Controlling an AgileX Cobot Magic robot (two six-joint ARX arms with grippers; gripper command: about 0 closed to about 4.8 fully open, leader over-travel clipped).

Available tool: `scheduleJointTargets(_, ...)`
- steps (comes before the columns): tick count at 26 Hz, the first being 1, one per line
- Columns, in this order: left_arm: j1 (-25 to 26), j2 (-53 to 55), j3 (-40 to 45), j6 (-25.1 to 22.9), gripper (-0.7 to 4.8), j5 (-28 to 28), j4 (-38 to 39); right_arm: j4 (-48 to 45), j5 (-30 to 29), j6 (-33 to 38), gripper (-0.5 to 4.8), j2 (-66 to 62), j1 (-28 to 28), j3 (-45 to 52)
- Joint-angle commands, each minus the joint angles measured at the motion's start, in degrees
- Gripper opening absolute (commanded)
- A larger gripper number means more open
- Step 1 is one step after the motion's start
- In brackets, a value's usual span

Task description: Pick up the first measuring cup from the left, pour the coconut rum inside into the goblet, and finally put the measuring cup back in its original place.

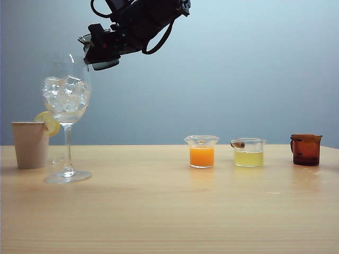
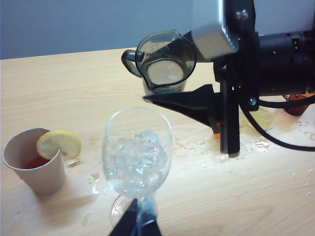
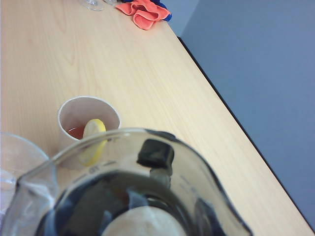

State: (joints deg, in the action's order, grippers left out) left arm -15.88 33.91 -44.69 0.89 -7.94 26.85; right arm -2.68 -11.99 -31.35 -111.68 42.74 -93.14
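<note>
The smoky grey measuring cup (image 2: 165, 64) hangs in the air, held by my right gripper (image 2: 160, 73), whose dark fingers are shut on its sides. Greyish clear coconut rum (image 2: 166, 73) lies in its bottom. In the exterior view the right gripper (image 1: 98, 47) has reached across to the left, and the measuring cup (image 1: 104, 64) sits just above and right of the goblet's rim. The goblet (image 1: 66, 100) stands on the table, full of ice cubes. In the right wrist view the measuring cup (image 3: 147, 196) fills the foreground. My left gripper (image 2: 139, 219) hovers shut in front of the goblet (image 2: 138, 152), apart from it.
A beige paper cup (image 1: 30, 144) with a lemon slice stands left of the goblet. To the right sit a cup of orange liquid (image 1: 202, 152), a pale yellow one (image 1: 248, 153) and an amber cup (image 1: 305, 149). Spilled drops (image 2: 192, 150) lie around the goblet. A red cloth (image 3: 145, 12) lies by the table edge.
</note>
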Motion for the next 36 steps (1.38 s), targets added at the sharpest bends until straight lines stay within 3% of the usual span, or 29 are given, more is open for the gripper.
scheduleJointTargets(1, 0.1, -0.1, -0.2, -0.3, -0.03, -0.2, -0.6, -1.9, -1.1, -2.2, 2.37, 0.5, 0.4, -0.5)
scheduleJointTargets(23, 0.1, -0.1, -0.2, -0.3, -0.03, -0.2, -0.6, -1.9, -1.0, -16.9, 2.36, 0.5, 0.6, -0.5)
scheduleJointTargets(36, 0.1, -0.1, -0.2, -0.2, -0.03, -0.2, -0.6, -2.0, -1.0, -20.2, 2.36, 0.5, 0.6, -0.5)
